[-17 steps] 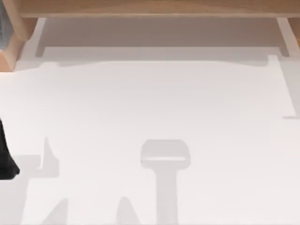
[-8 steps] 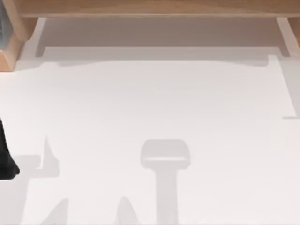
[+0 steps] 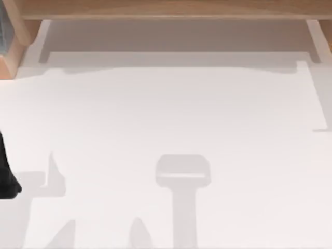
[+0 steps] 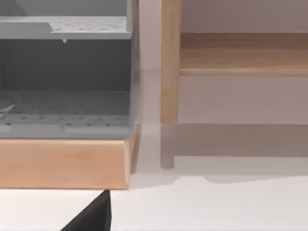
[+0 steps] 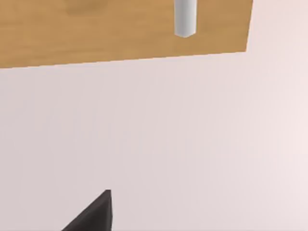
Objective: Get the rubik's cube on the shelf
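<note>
Two grippers, left (image 4: pixel 94 217) at 9 o'clock and right (image 5: pixel 94 215), are parked, likely awaiting a start, grip state untellable. The shelf (image 3: pixel 166 9) is set at 12 o'clock; the cube's place cannot be told.

White table (image 3: pixel 166 114); grey perforated rack on a wooden base (image 4: pixel 65 161), at the far left corner.

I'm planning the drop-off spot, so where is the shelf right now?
The shelf runs along the top view's far edge, spanning both sides of the table, with a grey rack beside its left support.
</note>
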Robot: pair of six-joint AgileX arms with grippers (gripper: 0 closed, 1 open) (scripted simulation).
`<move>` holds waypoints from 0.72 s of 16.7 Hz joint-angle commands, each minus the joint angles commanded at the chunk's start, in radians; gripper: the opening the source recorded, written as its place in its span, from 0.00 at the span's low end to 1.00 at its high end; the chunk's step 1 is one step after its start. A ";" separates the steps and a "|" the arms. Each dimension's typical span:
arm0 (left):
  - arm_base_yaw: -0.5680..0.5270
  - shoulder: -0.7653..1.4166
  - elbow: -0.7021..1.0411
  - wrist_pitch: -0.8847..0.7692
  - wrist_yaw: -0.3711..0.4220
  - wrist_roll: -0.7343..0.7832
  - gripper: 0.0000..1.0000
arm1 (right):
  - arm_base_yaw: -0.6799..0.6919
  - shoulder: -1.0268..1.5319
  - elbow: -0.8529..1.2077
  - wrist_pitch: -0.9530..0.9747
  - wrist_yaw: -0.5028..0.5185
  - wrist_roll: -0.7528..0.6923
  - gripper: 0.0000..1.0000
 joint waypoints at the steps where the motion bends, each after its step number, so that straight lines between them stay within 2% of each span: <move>1: 0.000 0.000 0.000 0.000 0.000 0.000 1.00 | -0.018 0.009 0.082 -0.065 0.041 0.021 1.00; 7: 0.000 0.000 0.000 0.000 0.000 0.000 1.00 | -0.042 0.073 0.694 -0.537 0.274 0.196 1.00; 12: 0.000 0.000 0.000 0.000 0.000 0.000 1.00 | 0.053 0.127 1.148 -1.146 0.409 0.403 1.00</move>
